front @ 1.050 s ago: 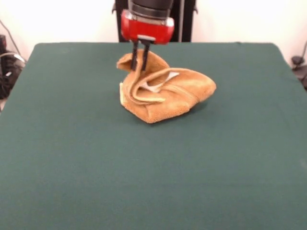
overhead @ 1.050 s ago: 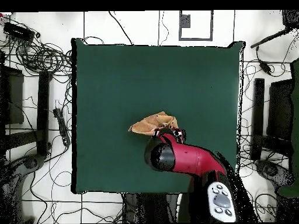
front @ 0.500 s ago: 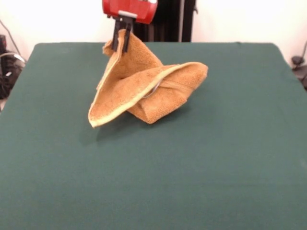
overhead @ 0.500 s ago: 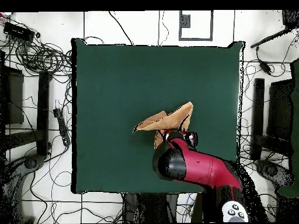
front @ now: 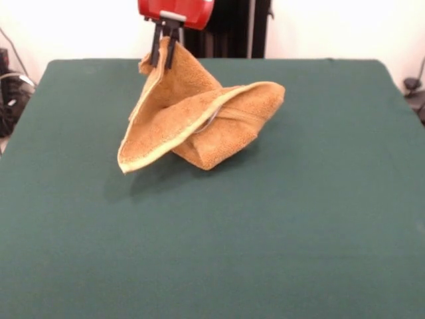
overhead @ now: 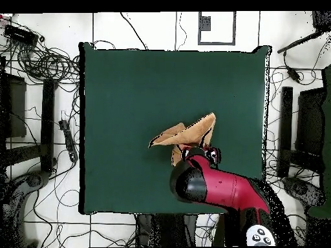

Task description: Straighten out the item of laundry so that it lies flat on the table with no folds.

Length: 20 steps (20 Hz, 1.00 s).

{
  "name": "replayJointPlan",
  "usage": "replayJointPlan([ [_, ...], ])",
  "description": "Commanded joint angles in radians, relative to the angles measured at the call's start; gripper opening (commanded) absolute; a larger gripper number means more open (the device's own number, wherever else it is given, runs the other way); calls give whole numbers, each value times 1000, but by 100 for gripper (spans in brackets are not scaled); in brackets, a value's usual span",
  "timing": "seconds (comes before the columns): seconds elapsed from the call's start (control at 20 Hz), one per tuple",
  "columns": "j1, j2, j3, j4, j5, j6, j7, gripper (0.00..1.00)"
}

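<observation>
The golden-orange towel [front: 199, 113] hangs partly lifted above the dark green table [front: 212, 232]. My gripper [front: 163, 58] is shut on its top corner, over the middle part of the table. From that corner one flap drapes down to a pale-edged free corner at the left, while the folded bulk at the right still rests on the felt. From overhead, the towel [overhead: 184, 134] shows as a crumpled wedge at the table's [overhead: 129, 84] middle, and the red arm covers the gripper.
Cables and stands ring the table on the floor [overhead: 39, 64] in the overhead view. The red and black arm [overhead: 216, 187] reaches over the table edge on the robot's side.
A second ago the towel lay bunched on the table with my gripper shut low on it. It has since been lifted, unfolding one flap; in the last half second it rose only slightly.
</observation>
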Motion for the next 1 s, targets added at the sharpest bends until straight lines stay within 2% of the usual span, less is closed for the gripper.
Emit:
replayJointPlan([
  [0.05, -50, 38, 79, -43, -97, -97, 69, 0],
  [0.2, -93, 38, 153, -112, -121, -64, 25, 0],
  [0.35, -143, 41, 230, -164, -137, 22, -39, 0],
  [0.5, -189, 41, 303, -179, -151, 103, -86, 0],
  [1.0, -186, 65, 358, -323, -210, 211, -140, 0],
])
